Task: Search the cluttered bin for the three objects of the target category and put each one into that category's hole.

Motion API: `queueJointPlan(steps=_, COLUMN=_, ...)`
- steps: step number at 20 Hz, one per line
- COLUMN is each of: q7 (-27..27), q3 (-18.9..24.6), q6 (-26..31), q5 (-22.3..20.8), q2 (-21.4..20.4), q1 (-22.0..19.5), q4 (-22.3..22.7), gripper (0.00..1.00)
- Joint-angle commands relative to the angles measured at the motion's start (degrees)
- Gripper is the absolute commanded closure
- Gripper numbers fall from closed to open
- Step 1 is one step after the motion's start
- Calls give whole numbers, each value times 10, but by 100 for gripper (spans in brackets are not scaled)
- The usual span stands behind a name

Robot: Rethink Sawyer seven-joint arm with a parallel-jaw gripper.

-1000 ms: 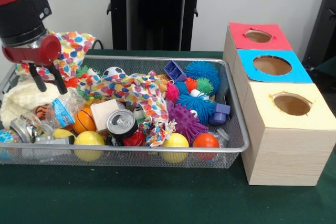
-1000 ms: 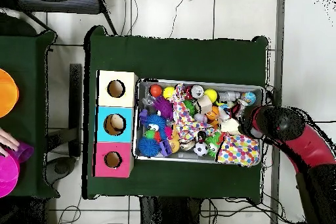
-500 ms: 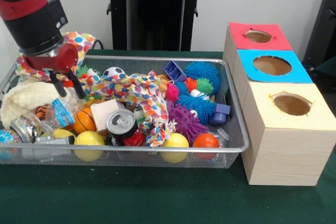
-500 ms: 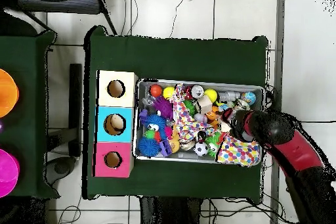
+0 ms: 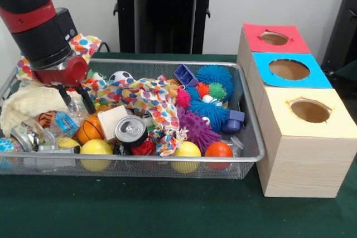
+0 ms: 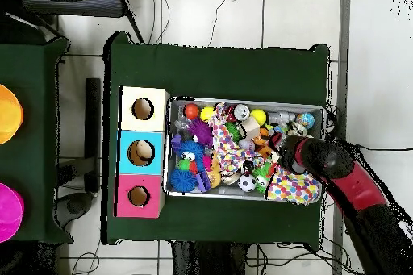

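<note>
we see the gripper (image 5: 76, 97) low in the wire bin (image 5: 252, 137), fingers apart, perhaps touching a crinkled plastic bottle (image 5: 67, 120), small orange basketball (image 5: 89, 129) beside

Wire bin (image 5: 248, 137) cluttered; three-hole box (image 5: 304, 137) beside.

arm (image 6: 347, 183): over bin's (image 6: 246, 101) right end | boxes (image 6: 142, 152): three, touching bin's left side
</note>
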Motion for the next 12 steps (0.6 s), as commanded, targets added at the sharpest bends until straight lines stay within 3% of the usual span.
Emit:
queueJointPlan(steps=1, q7=49, q3=41, q6=-64, q5=-4, q2=36, q1=14, q4=8, gripper=0)
queueJointPlan(steps=8, q7=48, q3=9, q6=-60, q5=-29, q2=28, q1=44, q4=-19, gripper=0)
queueJointPlan(steps=12, q7=46, q3=35, q6=-78, q5=-18, q2=40, q1=28, q4=-8, gripper=0)
